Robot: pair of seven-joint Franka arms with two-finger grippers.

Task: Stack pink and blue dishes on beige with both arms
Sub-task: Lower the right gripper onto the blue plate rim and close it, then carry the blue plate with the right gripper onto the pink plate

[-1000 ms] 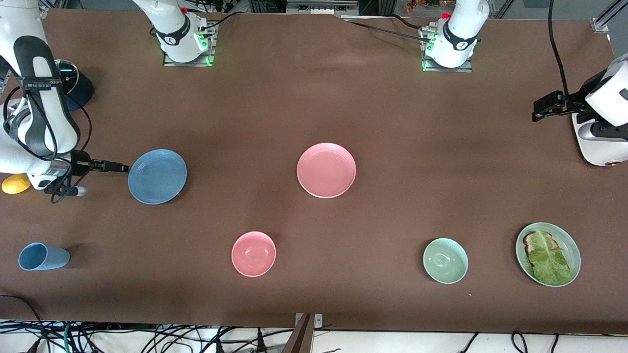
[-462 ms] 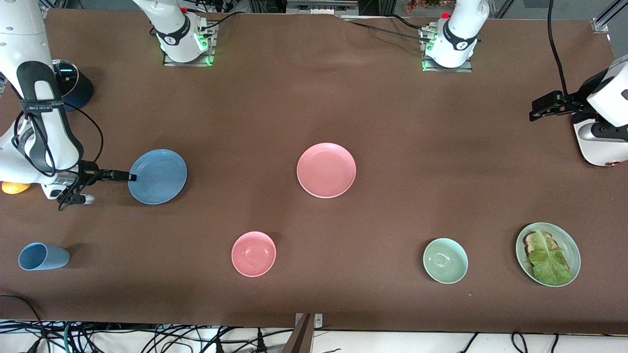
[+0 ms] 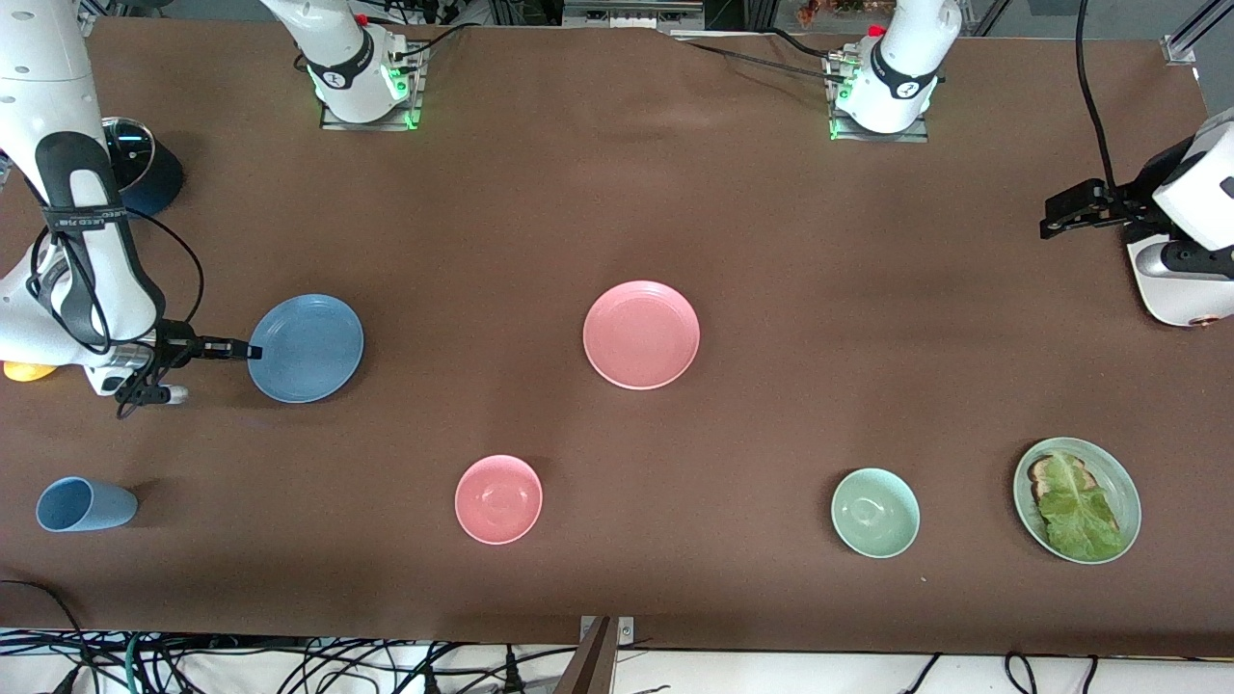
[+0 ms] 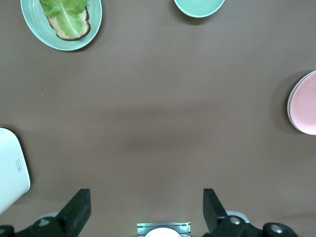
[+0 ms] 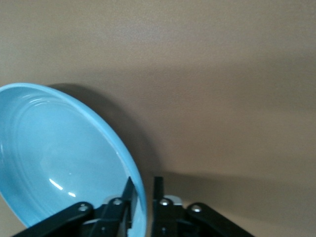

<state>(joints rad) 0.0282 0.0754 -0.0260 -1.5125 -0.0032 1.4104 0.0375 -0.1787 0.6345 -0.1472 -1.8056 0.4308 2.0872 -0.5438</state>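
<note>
The blue plate (image 3: 308, 349) lies toward the right arm's end of the table. My right gripper (image 3: 253, 349) is at its outer rim, one finger inside the rim and one outside. In the right wrist view the blue plate (image 5: 54, 158) looks tilted, and the right gripper (image 5: 143, 190) is closing on its edge. At the table's middle sits the pink plate (image 3: 641, 334), untouched; the left wrist view catches the pink plate (image 4: 303, 103) at its border. My left gripper (image 3: 1051, 224) waits open above the left arm's end; between the left gripper (image 4: 145, 205) fingers there is bare table and a metal bracket with a white part. No beige plate is in view.
A pink bowl (image 3: 498, 498), a pale green bowl (image 3: 875, 513) and a green plate with toast and lettuce (image 3: 1077, 499) lie nearer the front camera. A blue cup (image 3: 82, 504) lies on its side near the right arm's end. A yellow object (image 3: 24, 370) sits by the right arm.
My right gripper has moved in onto the blue plate's rim and is still closing there. The plate has shifted slightly toward the gripper. The left arm has hardly moved.
</note>
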